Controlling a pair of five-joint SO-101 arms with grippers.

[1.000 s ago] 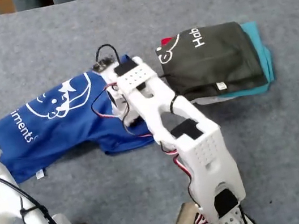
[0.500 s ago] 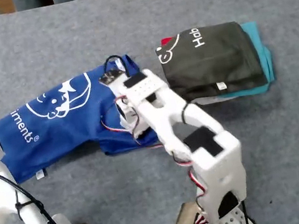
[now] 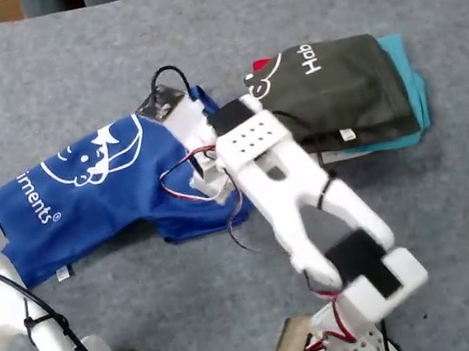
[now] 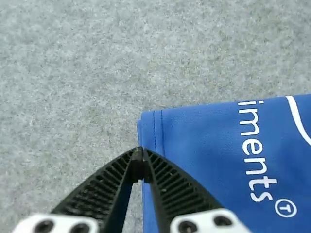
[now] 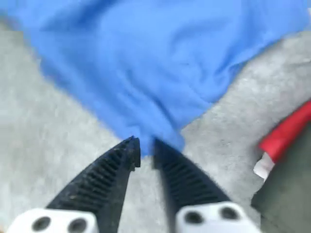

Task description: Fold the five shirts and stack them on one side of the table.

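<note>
Left gripper (image 4: 141,160): fingers pressed together, meeting in a point at the tips; it sits at the hemmed corner of the blue shirt (image 4: 228,160), with one finger lying over the cloth; whether any cloth is caught between the fingers cannot be told
Right gripper (image 5: 145,148): fingers parted by a narrow gap; it hangs over a rumpled edge of the blue shirt, where cloth meets table; whether it touches the cloth cannot be told
Blue shirt: lies partly folded in a long strip on the left half of the grey table (image 3: 62,60), print upward; its near edge is bunched beside the right arm (image 3: 300,191)
Stack of folded shirts (image 3: 369,117): on the right side of the table, just beside the blue shirt's end; dark shirt (image 3: 328,88) on top; teal shirt (image 3: 407,74) showing beneath it; red cloth (image 3: 263,64) peeking out at one corner
In the way: the right arm crosses the gap between the blue shirt and the stack; it covers the stack's near corner
</note>
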